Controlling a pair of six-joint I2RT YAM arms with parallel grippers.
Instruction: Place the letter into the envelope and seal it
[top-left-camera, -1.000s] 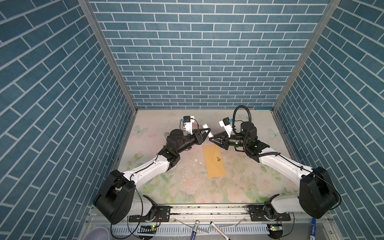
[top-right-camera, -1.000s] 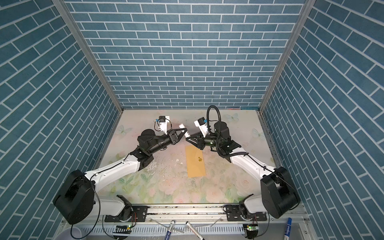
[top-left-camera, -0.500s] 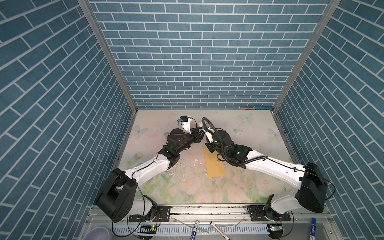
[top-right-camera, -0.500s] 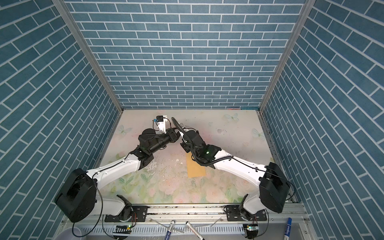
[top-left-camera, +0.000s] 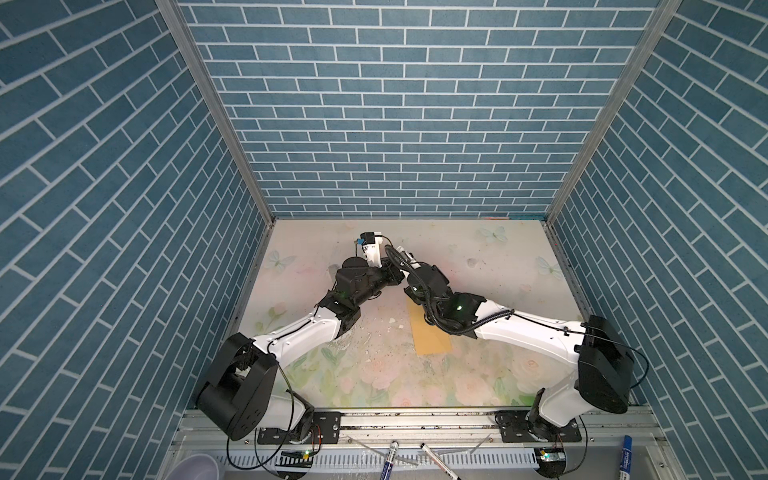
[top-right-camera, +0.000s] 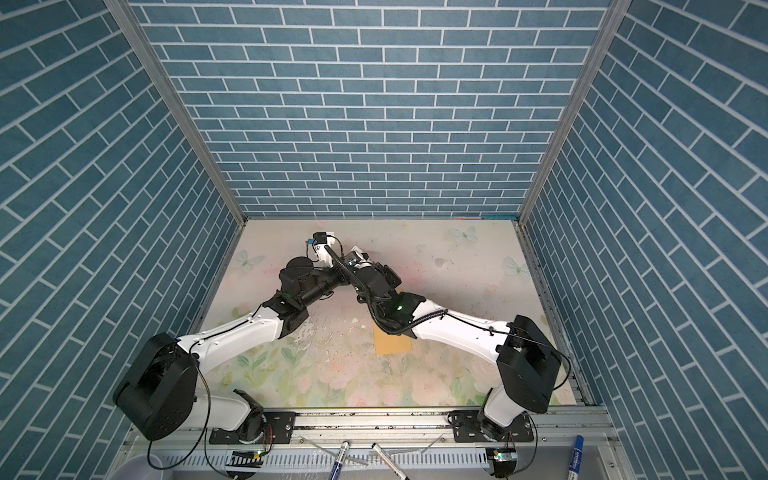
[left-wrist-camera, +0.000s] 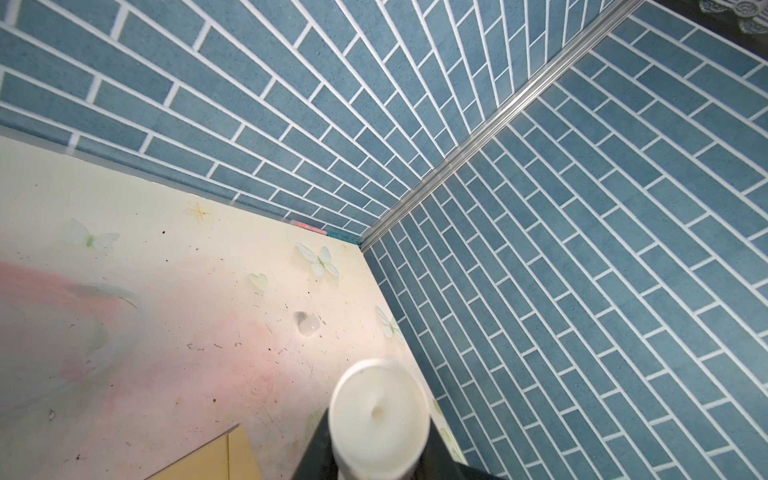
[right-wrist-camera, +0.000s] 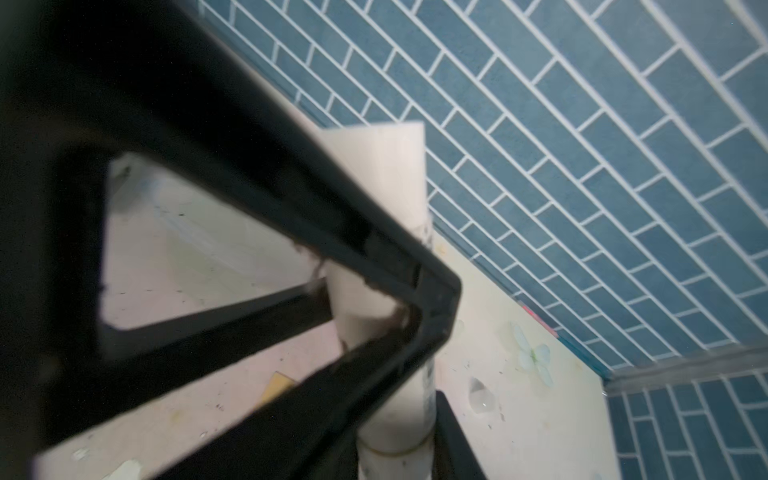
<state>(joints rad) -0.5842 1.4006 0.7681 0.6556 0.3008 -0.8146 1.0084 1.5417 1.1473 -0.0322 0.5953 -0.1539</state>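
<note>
The envelope (top-left-camera: 432, 337) lies flat on the table (top-left-camera: 498, 286), one end hidden under the right arm. The letter shows nowhere, so I cannot tell whether it is inside. The envelope is thin kraft paper, so it is probably light, limp and apt to slide. It is best pinned flat on its body while the flap edge is worked. Just past the envelope's hidden end, the left gripper (left-wrist-camera: 376, 467) and right gripper (right-wrist-camera: 415, 353) meet on a white tube (left-wrist-camera: 380, 415), probably glue. Each appears clamped around it. The tube looks rigid and smooth, so squeeze its sides squarely.
</note>
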